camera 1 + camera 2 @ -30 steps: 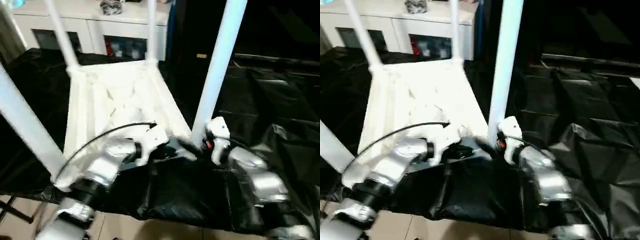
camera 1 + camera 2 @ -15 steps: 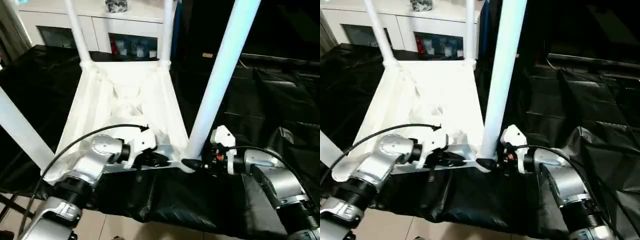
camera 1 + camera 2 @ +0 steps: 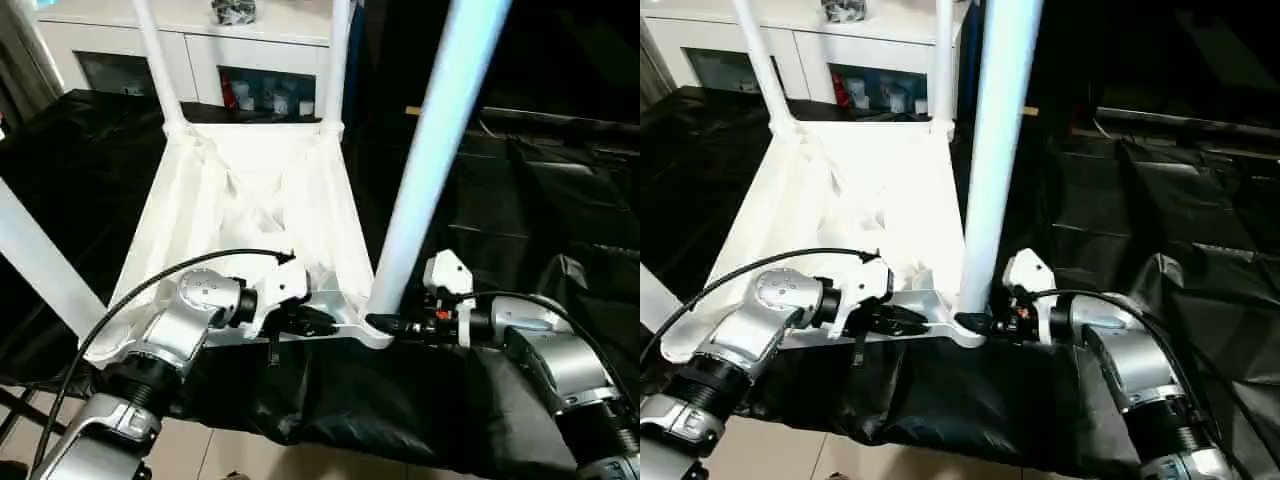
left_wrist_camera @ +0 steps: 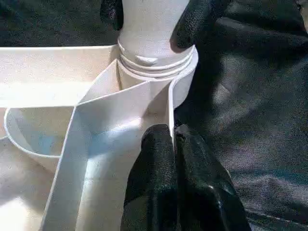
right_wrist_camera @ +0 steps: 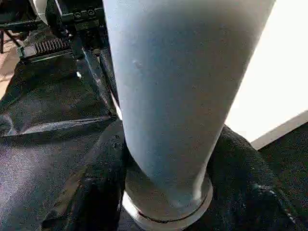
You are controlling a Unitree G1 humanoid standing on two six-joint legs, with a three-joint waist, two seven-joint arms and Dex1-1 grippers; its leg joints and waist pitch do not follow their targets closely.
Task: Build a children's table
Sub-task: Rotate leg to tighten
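Left claw (image 4: 174,139) pinches the children's table (image 3: 250,200) rim; right claw (image 4: 154,19) grips its corner leg (image 3: 430,150).

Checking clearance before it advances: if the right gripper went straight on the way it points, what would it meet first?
The base of the near-right leg, which already stands between the right gripper fingers at its corner socket.

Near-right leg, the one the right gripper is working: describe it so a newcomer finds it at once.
On the black sheet lies the white table top, upside down, legs pointing up. Go to its corner nearest the robot's right arm. That leg looks the thickest, and the right gripper straddles its base; the far legs are bare.
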